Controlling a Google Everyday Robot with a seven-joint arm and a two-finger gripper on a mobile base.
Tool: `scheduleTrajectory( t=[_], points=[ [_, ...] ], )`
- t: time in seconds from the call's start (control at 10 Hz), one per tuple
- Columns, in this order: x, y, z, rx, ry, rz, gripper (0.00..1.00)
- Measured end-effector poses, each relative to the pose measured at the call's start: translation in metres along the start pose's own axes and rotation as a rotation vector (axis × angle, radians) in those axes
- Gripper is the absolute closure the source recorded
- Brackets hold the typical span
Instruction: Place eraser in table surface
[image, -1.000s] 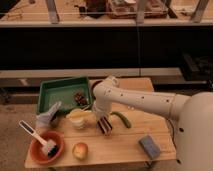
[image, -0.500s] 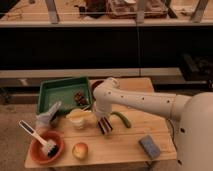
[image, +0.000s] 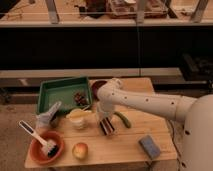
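Note:
The dark shape with reddish and pale stripes at the tip of my arm is my gripper's own fingers, just over or on the table surface (image: 125, 150) near its middle. The gripper is open; whether the fingers touch the wood I cannot tell. My white arm (image: 145, 102) reaches in from the right and bends down to it.
A yellow cup (image: 79, 119) stands just left of the gripper and a green vegetable (image: 123, 119) just right. A green tray (image: 59, 93) lies at back left, an orange bowl (image: 37, 152) with a brush and an apple (image: 80, 150) at front left, a grey-blue pad (image: 149, 146) at front right.
My gripper has moved slightly to the right and opened. Nothing else has moved.

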Motion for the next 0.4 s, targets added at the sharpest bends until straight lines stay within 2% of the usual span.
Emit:
scheduleTrajectory(
  t=[0.2, 0.4],
  points=[
    [0.0, 0.006, -0.016, 0.004, 0.024, 0.007, 0.2],
    [0.001, 0.013, -0.035, 0.036, 0.02, 0.048, 0.2]
  ],
)
